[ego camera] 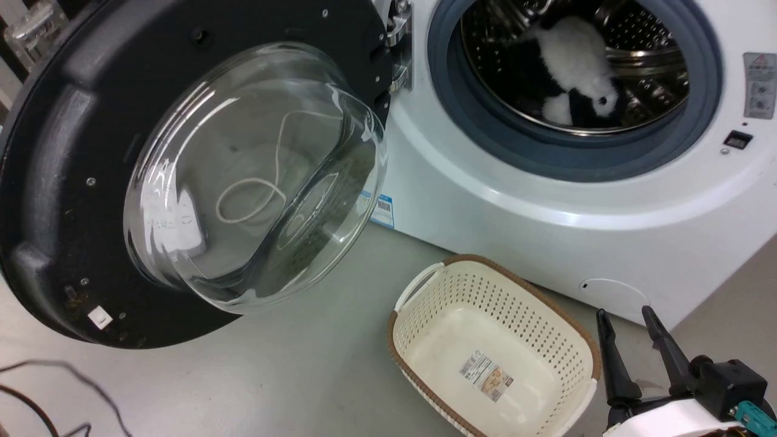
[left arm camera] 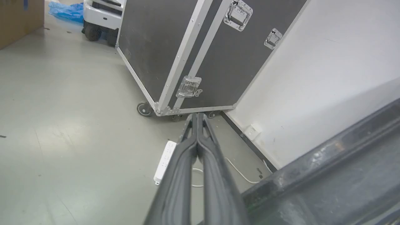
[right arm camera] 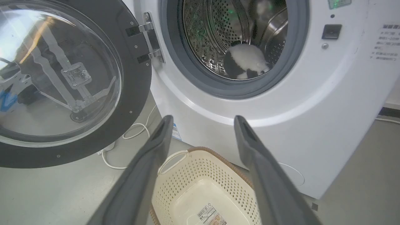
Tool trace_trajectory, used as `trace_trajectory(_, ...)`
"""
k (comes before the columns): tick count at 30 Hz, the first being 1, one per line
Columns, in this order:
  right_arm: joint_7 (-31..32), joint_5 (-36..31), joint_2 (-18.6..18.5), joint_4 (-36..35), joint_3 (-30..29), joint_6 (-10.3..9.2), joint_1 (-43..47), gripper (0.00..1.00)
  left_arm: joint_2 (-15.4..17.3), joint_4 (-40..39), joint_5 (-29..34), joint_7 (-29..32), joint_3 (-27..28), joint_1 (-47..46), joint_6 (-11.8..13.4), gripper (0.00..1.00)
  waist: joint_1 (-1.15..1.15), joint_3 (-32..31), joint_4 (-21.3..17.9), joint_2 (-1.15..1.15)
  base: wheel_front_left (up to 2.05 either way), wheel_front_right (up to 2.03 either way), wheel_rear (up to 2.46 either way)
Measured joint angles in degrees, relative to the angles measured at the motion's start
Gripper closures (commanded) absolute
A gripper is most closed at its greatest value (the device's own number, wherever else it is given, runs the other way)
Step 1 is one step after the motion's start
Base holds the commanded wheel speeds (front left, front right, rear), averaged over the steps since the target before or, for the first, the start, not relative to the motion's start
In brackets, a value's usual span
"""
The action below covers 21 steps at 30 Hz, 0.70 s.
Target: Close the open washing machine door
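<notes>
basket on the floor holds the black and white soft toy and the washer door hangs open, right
Not quite. The basket holds no toy; the soft toy lies inside the washer drum. The door does hang open. The head view shows this.

Bright, even; glass glare, edges warped

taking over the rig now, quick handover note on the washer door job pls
Left gripper: shut, holding nothing.
Right gripper: open, holding nothing, beside the laundry basket on the floor.
Washing machine door: swung wide open on its hinge, left of the washing machine; plush toy in the drum.
Done: no closing yet.
Left: push the door shut.
</notes>
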Motion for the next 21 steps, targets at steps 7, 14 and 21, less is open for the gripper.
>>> trace_trajectory(7,-0.9,-0.3,0.0,0.0,0.2,0.00,-0.7,0.00,1.9,2.8,-12.2,17.6,-1.3,-2.3,-1.7,1.00,-0.01,1.6,0.9,0.00,0.00,0.00,0.00)
trace_trajectory(14,-1.7,0.1,0.0,0.2,0.0,0.00,-1.0,0.00,1.7,-0.4,-21.6,32.5,-1.7,-2.3,0.0,1.00,-0.01,2.3,2.8,0.00,0.00,0.00,0.00)
trace_trajectory(21,-2.5,2.2,0.0,1.0,-2.4,0.00,-1.1,0.00,0.7,-7.9,-25.3,45.5,-6.1,1.5,1.5,1.00,-0.01,1.2,5.3,0.00,0.00,0.00,0.00)
